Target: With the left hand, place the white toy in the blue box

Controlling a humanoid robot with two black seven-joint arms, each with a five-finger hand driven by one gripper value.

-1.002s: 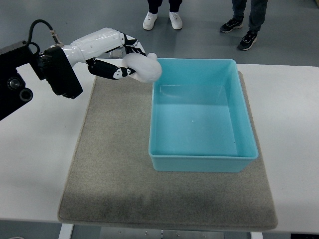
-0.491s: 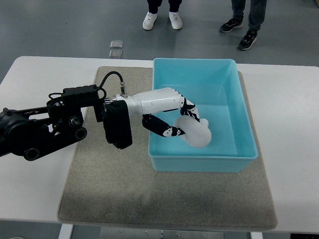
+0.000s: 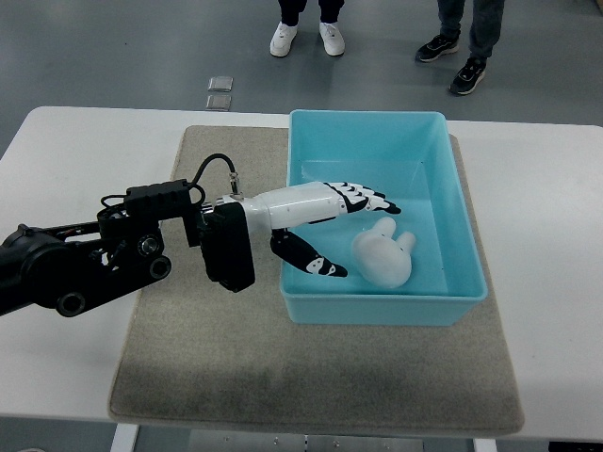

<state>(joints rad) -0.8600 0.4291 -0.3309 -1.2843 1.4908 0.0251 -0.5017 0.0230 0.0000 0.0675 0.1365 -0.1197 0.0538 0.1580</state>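
The robot's white, black-jointed left hand (image 3: 350, 212) reached into the open light-blue plastic box (image 3: 384, 313), fingers spread and holding nothing. The soft white rounded toy (image 3: 382, 256) lay on the box floor at about five o'clock from the fingertips, just beside them. Withdrawing well meant lifting straight up before pulling left, clear of toy and box wall.

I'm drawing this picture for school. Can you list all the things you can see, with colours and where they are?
white toy: 1, white, lying inside the blue box, near its front wall
blue box: 1, light blue, on the mat's right part
mat: 1, grey, on the table
table: 1, white, under everything
people's shoes: 2 pairs, one white, one dark, on the floor beyond the table
left hand: 1, white and black, open, reaching into the box beside the toy
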